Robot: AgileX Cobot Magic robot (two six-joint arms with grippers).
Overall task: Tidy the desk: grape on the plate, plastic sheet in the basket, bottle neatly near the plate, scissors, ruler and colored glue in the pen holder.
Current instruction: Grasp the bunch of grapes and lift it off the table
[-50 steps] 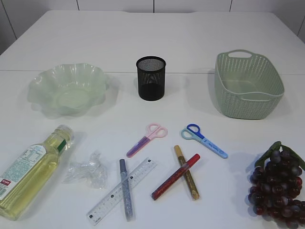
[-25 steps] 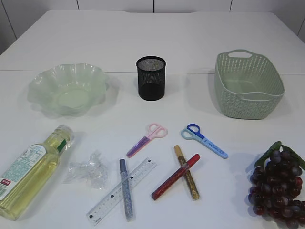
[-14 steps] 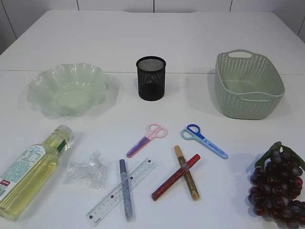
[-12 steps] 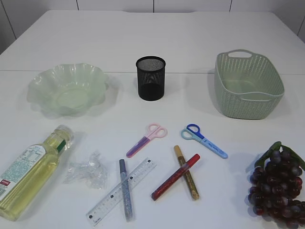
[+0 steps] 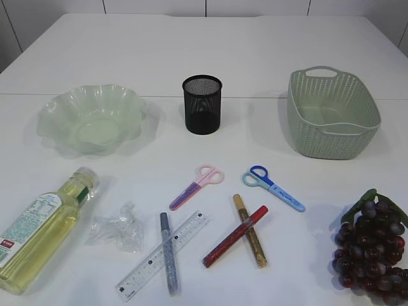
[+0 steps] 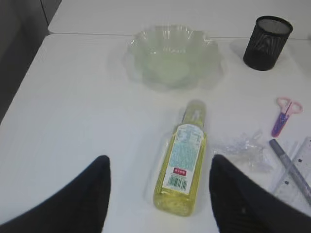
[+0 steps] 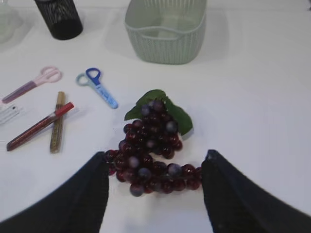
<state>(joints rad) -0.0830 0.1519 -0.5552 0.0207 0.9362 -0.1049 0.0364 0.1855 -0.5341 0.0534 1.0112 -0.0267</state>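
At the lower right of the exterior frame lies the grape bunch [image 5: 373, 247], directly between the right pincer [image 7: 154, 194]'s spread, empty jaws. The bottle [image 6: 184, 158] lies lengthwise ahead of the open left pincer [image 6: 158, 194], cap toward the plate [image 5: 90, 118]. Counted on the surface [image 5: 159, 166]: two scissors, three glue sticks, one ruler [image 5: 162, 255].

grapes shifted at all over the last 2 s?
No. The grapes lie at the same spot, right of the blue scissors.
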